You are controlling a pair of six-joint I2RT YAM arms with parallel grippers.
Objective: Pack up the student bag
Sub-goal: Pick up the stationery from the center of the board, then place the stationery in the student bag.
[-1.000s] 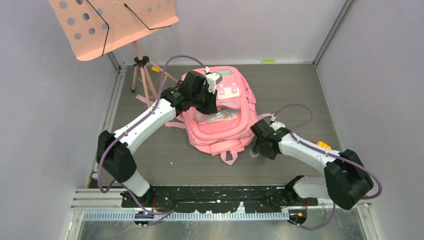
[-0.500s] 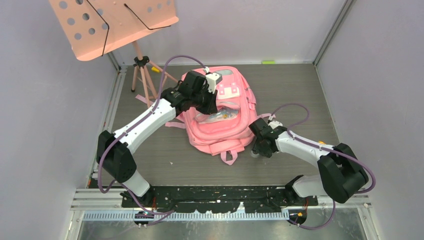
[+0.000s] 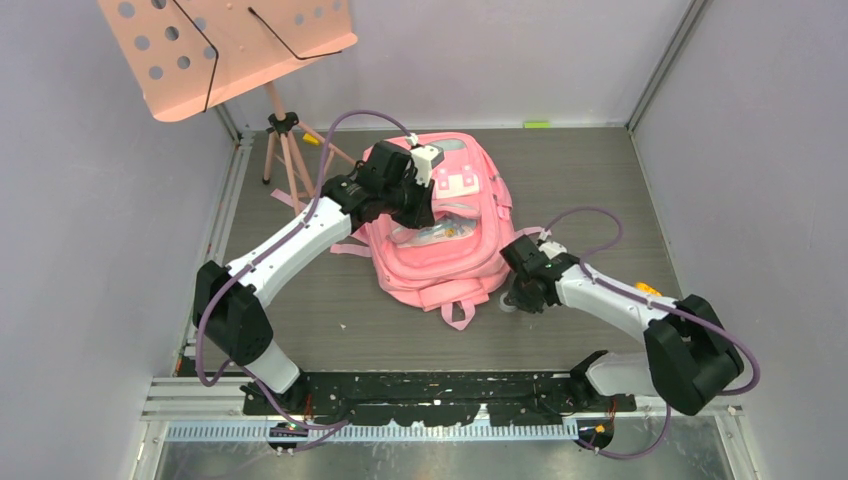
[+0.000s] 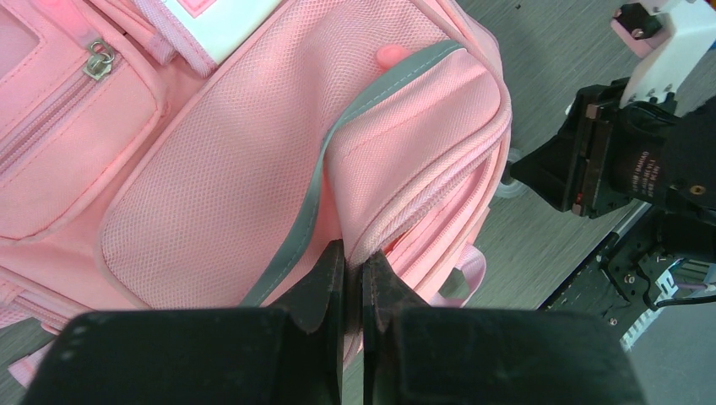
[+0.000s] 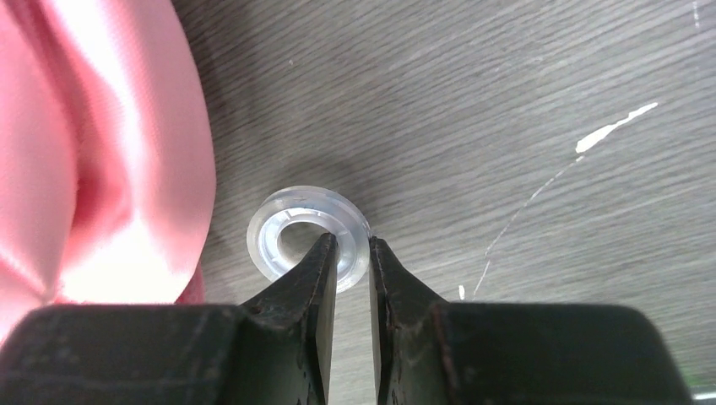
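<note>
Bag (image 3: 455,270) lies flat, front side up, about mid-bench, slightly left of centre. Long axis runs near-to-far w/ a slight tilt: pale-patch end toward the far wall, a strap loop sticking out at the near end. More straps trail off both sides.

Left gripper (image 4: 352,257) is closed right down on the bag – jaws pinch a seam edge next to the grey strip (image 4: 388,91). In the overhead view it sits over the bag's far-left part, where the bag gapes open; contents too small to tell.

Right gripper (image 5: 348,245) is down at bench level, just off the bag's near-right corner. Jaws nearly together – one finger in the hole of a clear ring (image 5: 263,240), the other outside, the ring's wall pinched between them.

Bench (image 3: 600,180) is dark grey woodgrain w/ some white scuffs. Pale lilac walls (image 3: 90,200) on three sides. Pink music stand (image 3: 230,50) on a tripod in the far-left corner, right beside the bag.
</note>
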